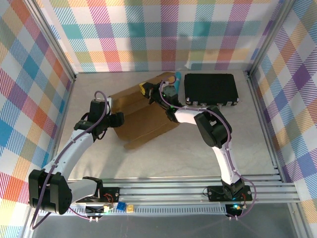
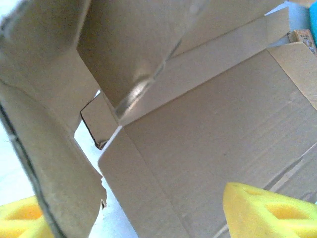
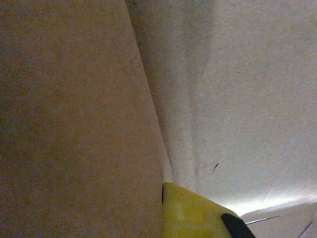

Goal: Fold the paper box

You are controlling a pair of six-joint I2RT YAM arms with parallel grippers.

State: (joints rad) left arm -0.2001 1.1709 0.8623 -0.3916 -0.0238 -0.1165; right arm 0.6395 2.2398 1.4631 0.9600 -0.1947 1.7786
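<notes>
The table (image 1: 198, 153) is a pale grey, smooth surface, walled on the left, far and right sides by panels in a bright check pattern set in metal framing. The paper box (image 1: 143, 121) lies on it left of centre, a brown cardboard sheet with creased panels that runs from the far middle down toward the near left, some flaps lifted off the surface. A black case (image 1: 210, 88) lies flat at the far right, near the box's far end. A small teal object (image 1: 176, 78) sits between the two. The nearest strip of the table is bare, pale surface.
</notes>
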